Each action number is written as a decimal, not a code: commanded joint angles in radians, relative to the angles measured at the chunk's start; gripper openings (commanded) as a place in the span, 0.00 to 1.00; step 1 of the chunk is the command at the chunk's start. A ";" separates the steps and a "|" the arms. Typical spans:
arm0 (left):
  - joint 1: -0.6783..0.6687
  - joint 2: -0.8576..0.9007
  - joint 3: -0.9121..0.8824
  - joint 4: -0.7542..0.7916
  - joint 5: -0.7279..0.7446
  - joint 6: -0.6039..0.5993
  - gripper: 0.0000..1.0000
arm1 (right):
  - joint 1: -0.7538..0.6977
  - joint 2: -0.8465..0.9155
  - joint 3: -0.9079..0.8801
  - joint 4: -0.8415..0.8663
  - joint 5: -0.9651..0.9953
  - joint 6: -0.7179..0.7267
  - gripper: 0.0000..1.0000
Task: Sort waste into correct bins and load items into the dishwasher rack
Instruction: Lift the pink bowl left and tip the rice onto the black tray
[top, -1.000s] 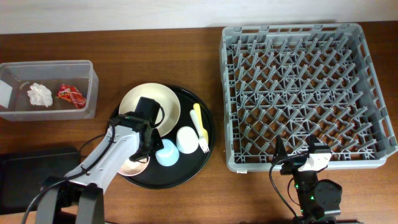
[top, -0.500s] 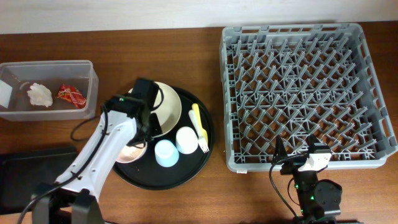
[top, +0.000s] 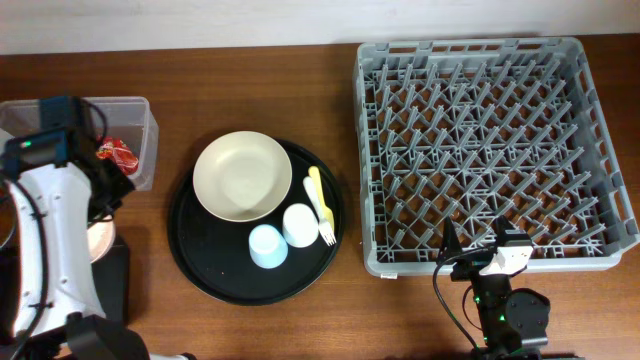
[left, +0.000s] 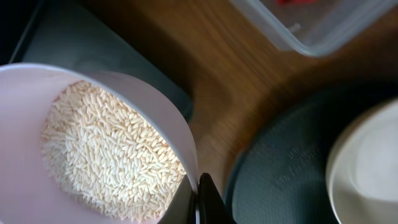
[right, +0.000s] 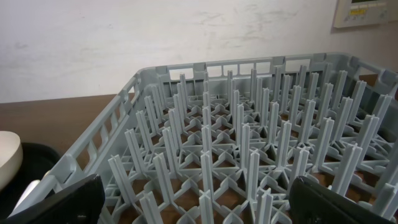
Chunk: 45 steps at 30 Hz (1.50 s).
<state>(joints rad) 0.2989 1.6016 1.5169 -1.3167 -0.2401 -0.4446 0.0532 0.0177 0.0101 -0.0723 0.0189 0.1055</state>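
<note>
- Rice (left: 106, 149) fills the pink bowl (left: 22, 112), so I think it must be kept level or the grains will spill.
- My left fingers (left: 198, 200) are clenched on the bowl's rim, and that pinch carries it.
- The bowl hangs over a corner of the black bin (left: 93, 56). I think food waste goes in there.
- The clear tub (top: 135, 125) sits just beside it with the red wrapper (top: 115, 152) inside. My arm hides the rest of the tub.
- The plate (top: 240, 175), blue cup (top: 267, 246), white cup (top: 300, 224) and fork (top: 319, 200) wait on the round tray (top: 200, 275), near the rack (top: 490, 140).
- My right fingers (top: 476, 250) are spread apart and hold nothing. They hover well above the bench (top: 250, 80) at the rack's near edge, ready to load.
</note>
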 joint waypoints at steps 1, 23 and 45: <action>0.079 -0.002 0.021 0.007 -0.019 0.061 0.00 | -0.003 -0.005 -0.005 -0.007 0.016 0.008 0.98; 0.582 -0.127 -0.072 0.079 0.511 0.302 0.00 | -0.003 -0.005 -0.005 -0.007 0.016 0.008 0.98; 0.778 -0.196 -0.652 0.787 1.179 0.399 0.01 | -0.003 -0.005 -0.005 -0.007 0.016 0.008 0.98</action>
<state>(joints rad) 1.0733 1.2957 0.8703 -0.5831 0.8062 -0.0952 0.0532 0.0177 0.0101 -0.0727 0.0193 0.1055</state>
